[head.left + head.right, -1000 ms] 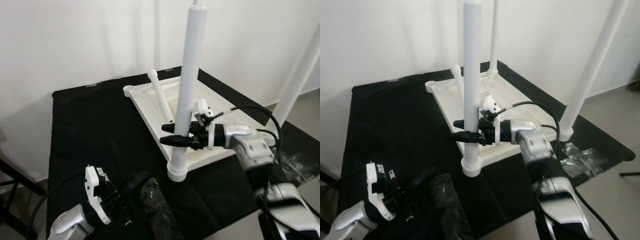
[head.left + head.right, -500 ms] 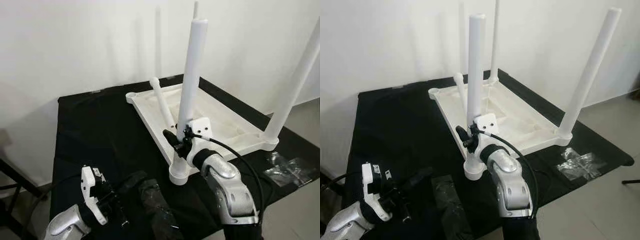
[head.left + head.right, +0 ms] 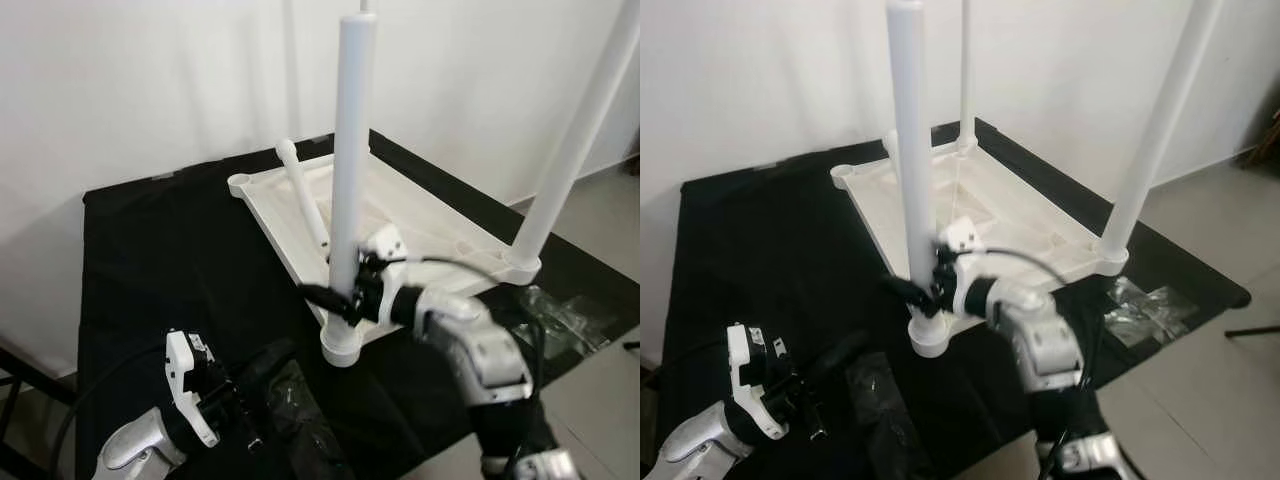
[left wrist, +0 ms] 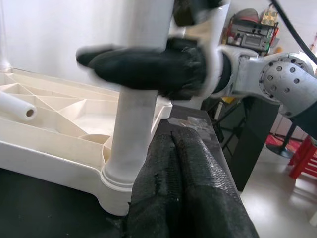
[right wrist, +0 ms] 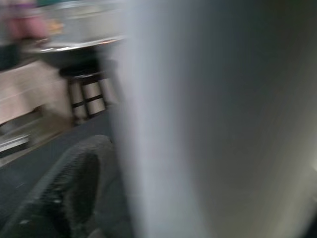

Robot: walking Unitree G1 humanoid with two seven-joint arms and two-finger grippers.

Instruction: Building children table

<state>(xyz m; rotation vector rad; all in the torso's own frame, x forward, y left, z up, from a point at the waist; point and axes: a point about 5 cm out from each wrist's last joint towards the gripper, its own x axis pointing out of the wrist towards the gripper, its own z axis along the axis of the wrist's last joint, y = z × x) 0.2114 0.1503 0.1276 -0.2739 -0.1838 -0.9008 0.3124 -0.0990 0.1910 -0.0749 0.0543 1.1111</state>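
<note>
An upturned white table top [image 3: 440, 225] lies on a black-covered table [image 3: 170, 260]. Three white legs stand upright in its corners: a near leg [image 3: 350, 170], a right leg [image 3: 575, 140] and a far leg [image 3: 965, 70]. Another loose leg [image 3: 303, 195] lies slanted inside the top. My right gripper [image 3: 320, 294] is shut on the near leg just above its socket [image 3: 342, 350]; the left wrist view shows its fingers [image 4: 143, 67] across the leg. My left gripper [image 3: 280, 353] rests low at the table's front, fingers [image 4: 198, 183] pressed together with nothing between them.
Clear plastic wrapping [image 3: 565, 312] lies on the cloth by the right corner, and more wrapping [image 3: 300, 400] by my left gripper. A white wall stands behind the table. The table's front and right edges drop to the tiled floor [image 3: 1230, 400].
The view has shifted as the camera moved. My right arm has swung round to the right while its gripper stays on the lower part of the near leg. The left gripper holds its place.
</note>
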